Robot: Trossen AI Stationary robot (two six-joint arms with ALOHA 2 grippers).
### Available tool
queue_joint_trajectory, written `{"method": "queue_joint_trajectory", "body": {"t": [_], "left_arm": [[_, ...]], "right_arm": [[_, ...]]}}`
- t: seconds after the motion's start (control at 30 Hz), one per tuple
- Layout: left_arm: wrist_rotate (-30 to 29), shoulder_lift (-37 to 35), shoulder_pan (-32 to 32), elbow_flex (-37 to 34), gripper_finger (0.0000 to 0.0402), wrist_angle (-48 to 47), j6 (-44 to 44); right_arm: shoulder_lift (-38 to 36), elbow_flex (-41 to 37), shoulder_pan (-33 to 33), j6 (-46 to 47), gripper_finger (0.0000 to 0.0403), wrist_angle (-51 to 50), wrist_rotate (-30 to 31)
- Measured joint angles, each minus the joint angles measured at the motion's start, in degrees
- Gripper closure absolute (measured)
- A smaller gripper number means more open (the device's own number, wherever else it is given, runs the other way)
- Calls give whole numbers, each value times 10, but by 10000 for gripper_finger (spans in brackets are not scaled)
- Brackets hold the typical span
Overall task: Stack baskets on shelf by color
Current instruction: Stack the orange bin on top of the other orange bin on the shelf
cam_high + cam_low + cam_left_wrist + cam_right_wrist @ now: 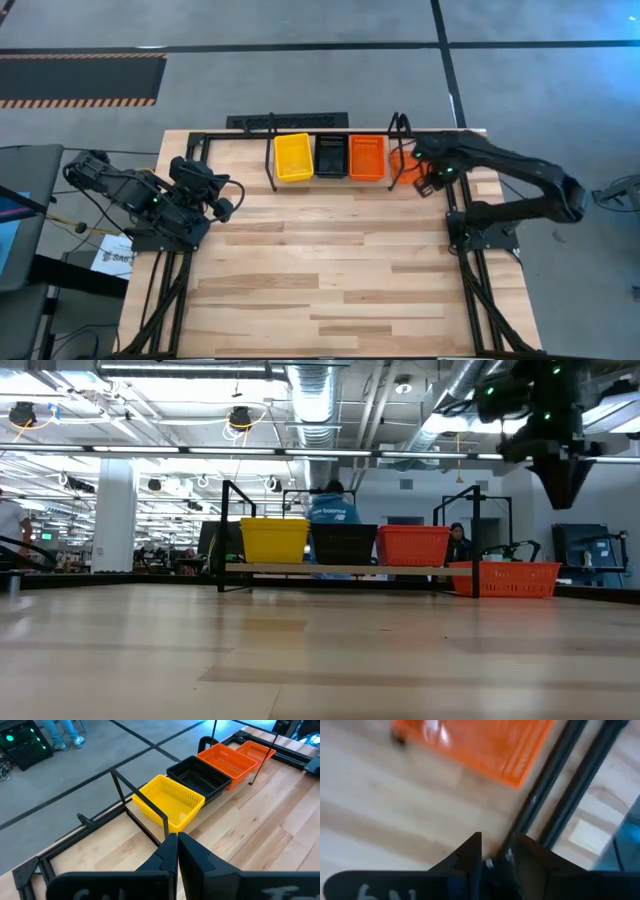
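Observation:
On the shelf (350, 569) at the table's far edge, a yellow basket (293, 157), a black basket (331, 155) and an orange basket (366, 157) stand side by side. Another orange basket (515, 578) rests flat on the table just right of the shelf. My right gripper (562, 500) hangs above that basket, pointing down and open, with nothing between its fingers; its wrist view shows the basket (480, 745) below and ahead. Far from the baskets, my left gripper (177, 840) waits shut over the table's left side.
Black frame rails (560, 785) run along the table's right side, close to the loose orange basket. A black wire hoop (140, 800) stands at each end of the shelf. Bare wooden tabletop (330, 270) spreads across the middle and near side. People show beyond the table.

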Motion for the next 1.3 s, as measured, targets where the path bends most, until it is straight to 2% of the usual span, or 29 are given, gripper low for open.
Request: {"method": "queue_joint_trajectory", "body": {"t": [0.1,0.23,0.33,0.43,0.8,0.87,1.07,1.3], "left_arm": [[-3,0,0,0,401,0,-2],[-9,0,0,0,401,0,-9],[-9,0,0,0,401,0,-13],[-9,0,0,0,401,0,-15],[-9,0,0,0,401,0,-30],[-9,0,0,0,401,0,-38],[-10,3,0,0,401,0,-47],[-11,17,0,0,401,0,-48]], "right_arm": [[-56,0,-38,15,272,58,-6],[-103,0,-85,16,272,165,-46],[-114,0,-111,-8,271,242,-82],[-106,1,-134,-30,259,270,-104],[-17,1,-200,-151,184,162,-106],[1,1,-201,-168,182,137,-113],[49,1,-189,-208,194,73,-185],[84,0,-150,-234,203,72,-190]]}}
